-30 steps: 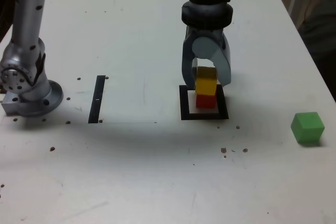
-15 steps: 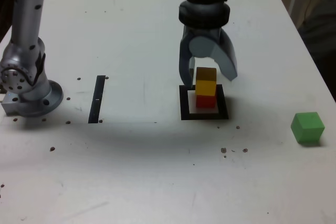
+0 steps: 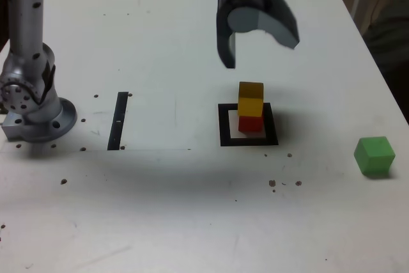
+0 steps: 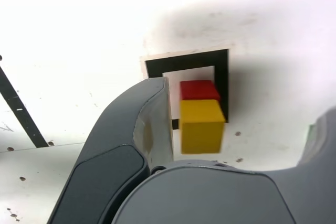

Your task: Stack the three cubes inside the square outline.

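White tabletop point(image 3: 160, 215) below, the open fingers point(image 3: 226, 46) hang above the yellow cube point(image 3: 250, 99).

Exterior view: set apart from my gripper point(image 3: 262, 54), looking obliquely down across the tabletop point(image 3: 179, 215); wider, farther coverage. Wrist view: mounted behind my fingertips, close in, facing past them to the table. Shared: square outline point(image 3: 223, 133), stacked cubes point(image 3: 250, 103), just beyond my jaws.

readable text: nope, none anywhere | labels/brands: can't spot any | numbers: nada | signs: zip, just nothing legible in either view tbh
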